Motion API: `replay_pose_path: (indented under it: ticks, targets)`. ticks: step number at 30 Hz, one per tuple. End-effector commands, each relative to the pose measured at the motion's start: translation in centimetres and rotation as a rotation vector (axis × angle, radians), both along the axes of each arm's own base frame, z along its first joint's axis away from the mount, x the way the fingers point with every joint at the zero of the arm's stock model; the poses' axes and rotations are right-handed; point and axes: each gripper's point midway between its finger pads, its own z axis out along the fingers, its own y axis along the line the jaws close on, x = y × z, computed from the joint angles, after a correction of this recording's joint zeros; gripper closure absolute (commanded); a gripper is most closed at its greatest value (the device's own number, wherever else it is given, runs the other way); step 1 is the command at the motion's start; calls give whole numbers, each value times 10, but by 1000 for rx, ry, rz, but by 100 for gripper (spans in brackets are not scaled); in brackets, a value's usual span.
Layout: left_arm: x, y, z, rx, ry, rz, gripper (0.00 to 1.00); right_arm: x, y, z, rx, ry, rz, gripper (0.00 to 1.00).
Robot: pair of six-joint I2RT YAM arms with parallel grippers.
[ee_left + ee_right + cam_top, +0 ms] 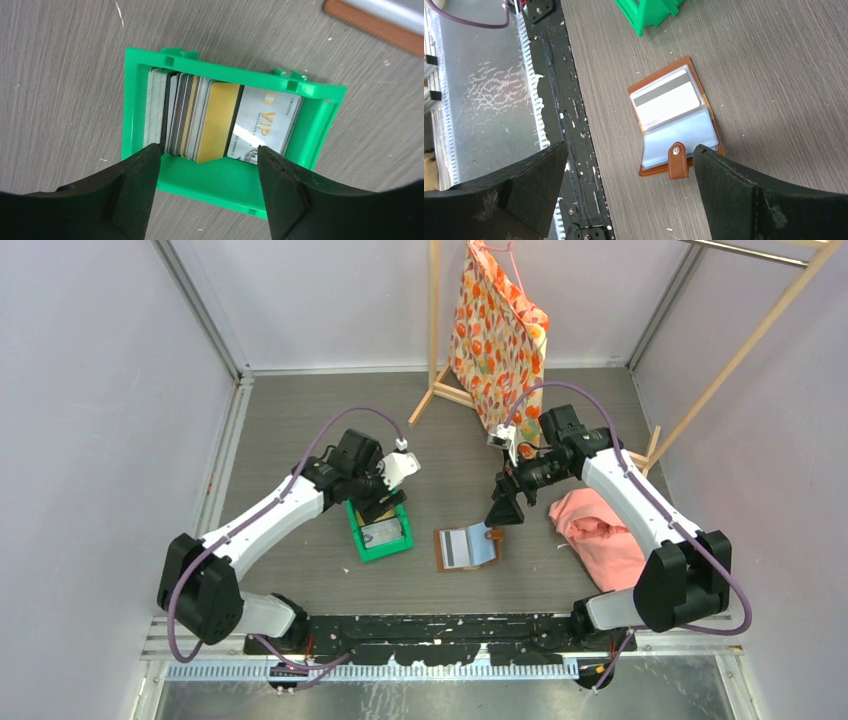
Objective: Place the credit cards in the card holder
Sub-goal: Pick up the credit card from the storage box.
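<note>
- The left gripper [207,160] hangs right over the green bin [135,100]. Its jaws stand fairly wide apart with nothing between them.
- The cards [220,120] stand on edge in the bin, packed face to face in a row running from 9 to 3 o'clock in the left wrist view.
- The row starts just past the fingertips, toward 12 o'clock. The gap between the jaws also runs 9 to 3, and the two tips sit near the row's two ends.
- At the 3 o'clock end a silver VIP card [267,125] leans away from the pack, with a gold card [220,122] next to it.
- As I read it, the coming move turns on this alignment: closing as it stands would squeeze the whole row, so the jaws probably need to narrow and shift toward 3 o'clock to take a single card.
- The holder [467,547] lies open on the table at about 3 o'clock from the bin in the top view, close by but not touching it.
- One striped card [666,97] already sits in a slot, and the snap tab [678,161] points toward the right wrist camera.
- The right gripper [630,150] hovers above the holder, fully spread and empty.
- The left arm is much nearer the cards, and the right arm is nearer the holder.
</note>
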Motion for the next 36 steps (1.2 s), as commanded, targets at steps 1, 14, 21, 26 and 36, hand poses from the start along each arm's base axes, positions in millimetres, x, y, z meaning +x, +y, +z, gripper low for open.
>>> replay_pose_path:
  ticks: [1,14,21,26,36]
  targets:
    - [7,-1,-20,83,-37,-72,29,5,1,-2,-3,-16,3,0]
    - [24,10,-63,256,-43,14,37,0,1,-2,4,-18,28,0]
    - [20,9,-81,360,-58,4,57,-2,1,2,11,-34,33,0]
    - [17,9,-83,376,-64,-3,62,-2,-1,4,16,-40,29,0]
    - [24,8,-47,321,-141,41,89,-1,-2,4,20,-41,25,0]
